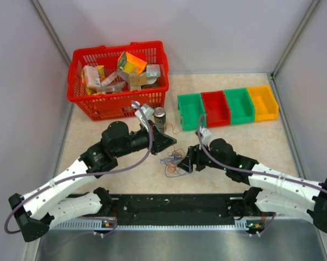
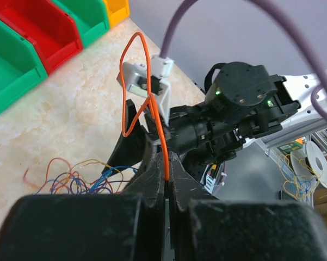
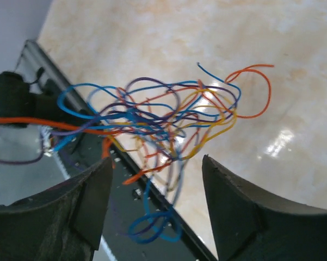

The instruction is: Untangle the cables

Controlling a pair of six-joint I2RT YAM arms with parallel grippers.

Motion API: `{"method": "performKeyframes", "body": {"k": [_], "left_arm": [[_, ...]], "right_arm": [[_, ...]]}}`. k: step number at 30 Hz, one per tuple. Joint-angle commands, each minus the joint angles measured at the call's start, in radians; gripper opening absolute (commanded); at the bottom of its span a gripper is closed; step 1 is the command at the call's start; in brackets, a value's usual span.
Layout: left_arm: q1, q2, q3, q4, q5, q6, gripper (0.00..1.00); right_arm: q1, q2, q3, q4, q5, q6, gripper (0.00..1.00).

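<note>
Loosely, thread-thin cables [image 3: 163, 130] tangle mid-frame, multicoloured; left tool [image 2: 166, 176] clamped on orange strand [image 2: 152, 103]; right tool [image 3: 156, 163] spread apart.

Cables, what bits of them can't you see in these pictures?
- Top view: tangle too small to separate wires.
- Left wrist: lower end of orange cable hidden between the shut left tool fingers.
- Right wrist: orange strand cut off by left edge.

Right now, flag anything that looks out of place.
The cables form a loose knot before the open right gripper. One orange wire loops up, pinched in the left gripper. Nothing looks damaged.
</note>
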Motion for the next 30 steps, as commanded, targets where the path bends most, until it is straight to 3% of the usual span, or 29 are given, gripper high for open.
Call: {"method": "performKeyframes", "body": {"k": [1,3,5,7,9,13,19,25,30], "left_arm": [[0.003,-0.036,0.046,0.041,-0.005,0.024,0.0],[0.003,-0.052,0.052,0.006,-0.04,0.037,0.0],[0.003,-0.069,0.061,-0.057,-0.118,0.044,0.0],[0.003,-0.09,0.067,-0.141,-0.253,0.043,0.0],[0.003,-0.116,0.063,-0.226,-0.418,0.034,0.0],[0.004,-0.167,-0.02,-0.34,-0.715,-0.063,0.0],[0.009,-0.26,-0.089,-0.435,-0.876,-0.14,0.0],[0.009,-0.407,0.081,-0.434,-1.025,0.059,0.0],[0.009,-0.498,0.181,-0.326,-1.01,0.251,0.0]], "right_arm": [[0.011,0.042,0.042,-0.112,0.211,0.012,0.64],[0.008,0.022,0.021,-0.144,0.296,0.029,0.57],[0.008,-0.016,0.002,-0.181,0.383,0.051,0.39],[0.008,-0.064,-0.012,-0.228,0.469,0.078,0.15],[0.008,-0.111,-0.019,-0.261,0.527,0.092,0.06],[0.009,-0.211,-0.033,-0.273,0.554,0.084,0.04],[0.009,-0.279,-0.046,-0.339,0.639,0.075,0.0],[0.005,-0.266,-0.035,-0.537,0.882,0.256,0.0],[-0.021,-0.306,-0.016,-0.664,1.006,0.383,0.0]]}}
